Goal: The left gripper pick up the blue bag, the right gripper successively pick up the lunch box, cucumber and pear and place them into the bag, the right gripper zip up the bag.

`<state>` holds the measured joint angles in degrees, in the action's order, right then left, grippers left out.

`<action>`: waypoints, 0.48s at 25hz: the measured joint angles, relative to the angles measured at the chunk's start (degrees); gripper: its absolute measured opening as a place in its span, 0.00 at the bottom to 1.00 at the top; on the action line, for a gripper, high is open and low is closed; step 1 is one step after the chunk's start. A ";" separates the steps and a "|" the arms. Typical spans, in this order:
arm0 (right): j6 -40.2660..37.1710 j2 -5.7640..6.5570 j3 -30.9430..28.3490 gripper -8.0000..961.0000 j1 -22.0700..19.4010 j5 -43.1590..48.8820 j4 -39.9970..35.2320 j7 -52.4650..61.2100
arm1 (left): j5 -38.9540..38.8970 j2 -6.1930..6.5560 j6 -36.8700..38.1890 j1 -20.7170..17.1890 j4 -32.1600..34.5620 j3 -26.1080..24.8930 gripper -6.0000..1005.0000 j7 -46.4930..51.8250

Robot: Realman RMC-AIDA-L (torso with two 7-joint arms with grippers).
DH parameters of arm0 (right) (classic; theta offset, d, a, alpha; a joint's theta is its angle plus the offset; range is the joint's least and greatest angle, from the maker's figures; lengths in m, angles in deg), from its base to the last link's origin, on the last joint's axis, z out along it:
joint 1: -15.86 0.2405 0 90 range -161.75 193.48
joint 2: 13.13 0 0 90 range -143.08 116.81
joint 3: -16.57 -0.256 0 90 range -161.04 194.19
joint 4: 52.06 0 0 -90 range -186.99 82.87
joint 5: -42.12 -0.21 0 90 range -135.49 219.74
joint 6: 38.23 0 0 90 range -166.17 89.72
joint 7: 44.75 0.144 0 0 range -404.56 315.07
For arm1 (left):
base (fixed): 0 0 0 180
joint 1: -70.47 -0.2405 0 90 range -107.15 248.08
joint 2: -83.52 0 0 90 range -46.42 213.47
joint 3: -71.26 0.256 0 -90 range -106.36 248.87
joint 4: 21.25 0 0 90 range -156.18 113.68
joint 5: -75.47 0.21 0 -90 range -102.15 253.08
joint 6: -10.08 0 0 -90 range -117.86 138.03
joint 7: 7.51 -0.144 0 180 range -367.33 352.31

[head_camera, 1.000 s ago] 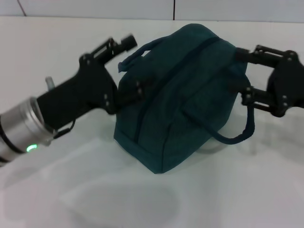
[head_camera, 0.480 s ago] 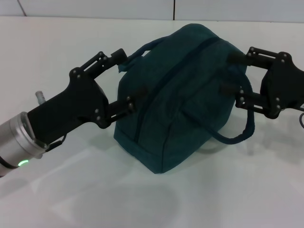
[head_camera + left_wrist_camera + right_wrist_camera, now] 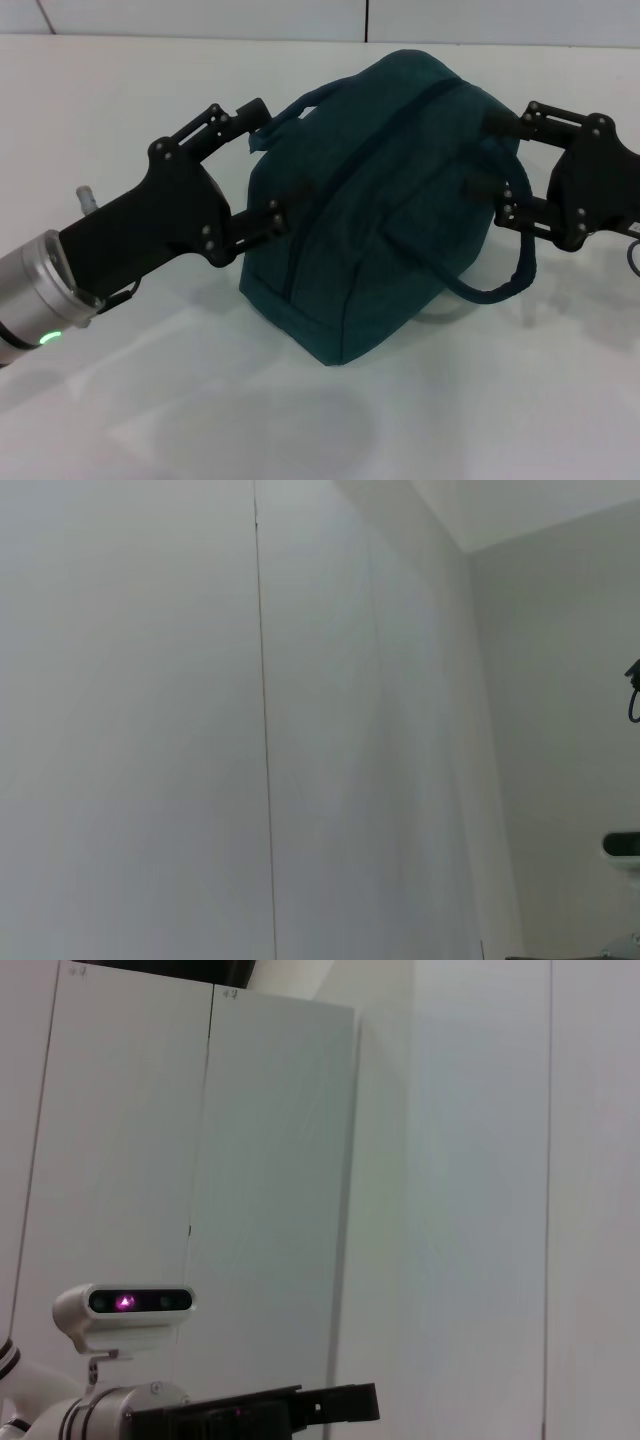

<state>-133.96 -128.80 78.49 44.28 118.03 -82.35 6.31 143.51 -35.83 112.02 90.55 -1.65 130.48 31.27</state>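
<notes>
Head view has the blue bag (image 3: 385,190) sitting zipped on the white tabletop (image 3: 480,400), left gripper (image 3: 262,165) and right gripper (image 3: 487,153) at its ends, jaws spread wide. Wrist views only catch walls; the right one shows a camera (image 3: 125,1315).

The left gripper (image 3: 258,165) is a black two-fingered claw dotted with silver screws — its arm a silver cylinder with a green light. The right gripper (image 3: 487,152) is black too.
</notes>
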 joint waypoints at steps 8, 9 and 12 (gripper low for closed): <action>0.10 0.06 -0.18 0.63 0.01 -1.89 0.70 -1.21 | -0.12 -0.15 -0.31 0.23 -0.01 -0.02 0.80 -1.47; 0.11 0.08 -0.18 0.63 0.02 -1.90 0.70 -1.21 | -0.10 -0.16 -0.31 0.27 -0.01 0.01 0.80 -1.47; 0.19 0.10 -0.18 0.63 0.17 -1.96 0.70 -1.23 | -0.18 -0.14 -0.31 0.42 0.00 0.00 0.80 -1.48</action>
<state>-133.78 -128.70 78.32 44.45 116.07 -81.65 5.08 143.33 -35.97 111.70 90.97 -1.65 130.48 29.79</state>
